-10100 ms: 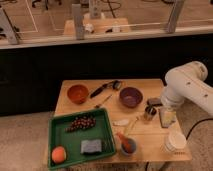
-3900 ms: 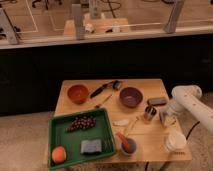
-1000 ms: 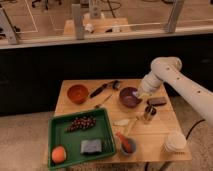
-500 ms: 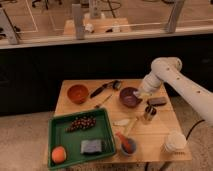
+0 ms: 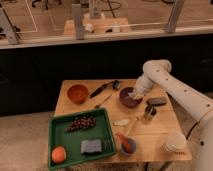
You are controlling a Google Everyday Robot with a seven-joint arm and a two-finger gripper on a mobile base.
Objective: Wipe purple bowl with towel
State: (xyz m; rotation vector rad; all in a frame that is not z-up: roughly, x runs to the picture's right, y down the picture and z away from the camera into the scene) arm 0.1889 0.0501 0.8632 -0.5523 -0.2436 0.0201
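The purple bowl (image 5: 128,98) stands on the wooden table (image 5: 155,135), right of centre near the back. My gripper (image 5: 136,94) hangs from the white arm that comes in from the right. It is at the bowl's right rim, over its inside. It is shut on the towel (image 5: 134,95), a small pale cloth that shows at the fingertips and hangs above the bowl's inner right side. Most of the towel is hidden by the gripper.
An orange bowl (image 5: 77,93) stands back left and a black-handled utensil (image 5: 102,89) lies between the bowls. A green tray (image 5: 102,131) holds grapes, an orange fruit and a blue-grey pad. A dark grey block (image 5: 157,101), small metal piece (image 5: 148,113), blue-grey cup (image 5: 126,145) and white cups (image 5: 175,142) surround the bowl.
The arm swung from the table's right side to the purple bowl, bringing the pale cloth. Over the last second it has moved across and down to the bowl's rim.
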